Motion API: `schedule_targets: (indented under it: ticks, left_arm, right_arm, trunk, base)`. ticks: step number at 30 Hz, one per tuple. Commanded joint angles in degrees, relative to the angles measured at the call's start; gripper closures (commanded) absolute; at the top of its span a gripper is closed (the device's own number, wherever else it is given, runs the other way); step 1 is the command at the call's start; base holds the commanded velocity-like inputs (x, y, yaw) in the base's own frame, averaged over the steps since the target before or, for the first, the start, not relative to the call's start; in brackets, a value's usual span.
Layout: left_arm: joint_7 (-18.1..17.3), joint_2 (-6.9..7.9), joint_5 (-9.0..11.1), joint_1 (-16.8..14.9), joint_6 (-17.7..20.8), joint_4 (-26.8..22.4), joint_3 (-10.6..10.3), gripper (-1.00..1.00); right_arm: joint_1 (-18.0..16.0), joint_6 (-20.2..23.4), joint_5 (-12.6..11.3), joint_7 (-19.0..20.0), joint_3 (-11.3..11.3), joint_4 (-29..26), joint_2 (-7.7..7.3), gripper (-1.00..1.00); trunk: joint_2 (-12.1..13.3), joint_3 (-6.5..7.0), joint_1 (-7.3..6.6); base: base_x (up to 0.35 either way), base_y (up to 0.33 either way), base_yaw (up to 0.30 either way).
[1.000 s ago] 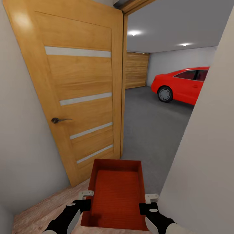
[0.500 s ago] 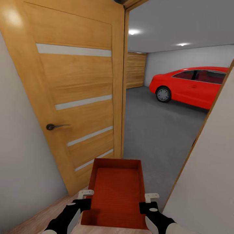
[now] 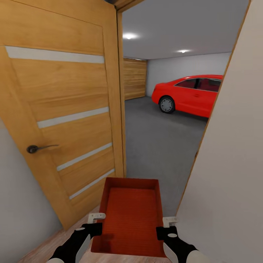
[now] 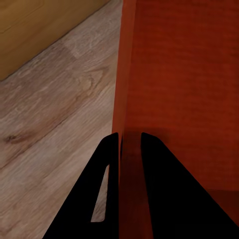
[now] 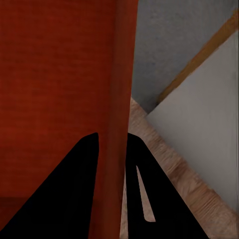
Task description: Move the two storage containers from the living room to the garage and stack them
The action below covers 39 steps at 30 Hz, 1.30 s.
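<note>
1 container (image 3: pixel 131 215), 1 car (image 3: pixel 190 95), 1 door (image 3: pixel 62 109)

The orange-red rectangular storage container (image 3: pixel 130 215) looks like matt plastic with a finely ribbed bottom. At ten o'clock, the honey-coloured wooden door (image 3: pixel 62 109) shows smooth grain and pale matt strips. The dark grey garage floor (image 3: pixel 160 138) appears rough and speckled; the red car (image 3: pixel 188 94) is glossy.

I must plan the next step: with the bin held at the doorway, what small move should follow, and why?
Probably roll straight forward through the doorway. Left gripper and right gripper each pinch a side wall of the storage container, the open door leaves a gap, and the grey garage floor lies ahead.
</note>
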Motion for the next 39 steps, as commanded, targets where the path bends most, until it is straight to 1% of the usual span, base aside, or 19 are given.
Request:
schedule_targets:
  ticks: [1,15,19,39]
  left_arm:
    - [0.6,0.06,-0.3,0.0,0.4,-0.3,-0.7,1.00]
    - [0.7,0.03,-0.3,0.0,0.4,-0.4,-0.7,1.00]
    - [0.6,0.06,-0.2,0.0,0.4,-0.3,-0.7,1.00]
    - [0.6,0.07,-0.2,0.0,0.5,-0.3,-0.7,1.00]
  right_arm:
    - [-0.1,-0.4,-1.2,-0.3,0.6,2.0,-0.11,1.00]
    - [-0.1,-0.3,-1.2,-0.3,0.6,2.0,-0.11,1.00]
    - [-0.1,-0.3,-1.2,-0.2,0.6,2.0,-0.11,1.00]
    - [-0.1,-0.3,-1.2,-0.2,0.6,2.0,-0.17,1.00]
  trunk:
    - [-0.1,-0.12,0.04]
    - [-0.1,-0.12,0.04]
    - [-0.1,-0.12,0.04]
    - [-0.1,-0.12,0.04]
  base:
    - [0.000,0.000,-0.286]
    - [0.001,0.000,-0.267]
    - [0.151,0.128,-0.035]
    - [0.243,0.217,-0.001]
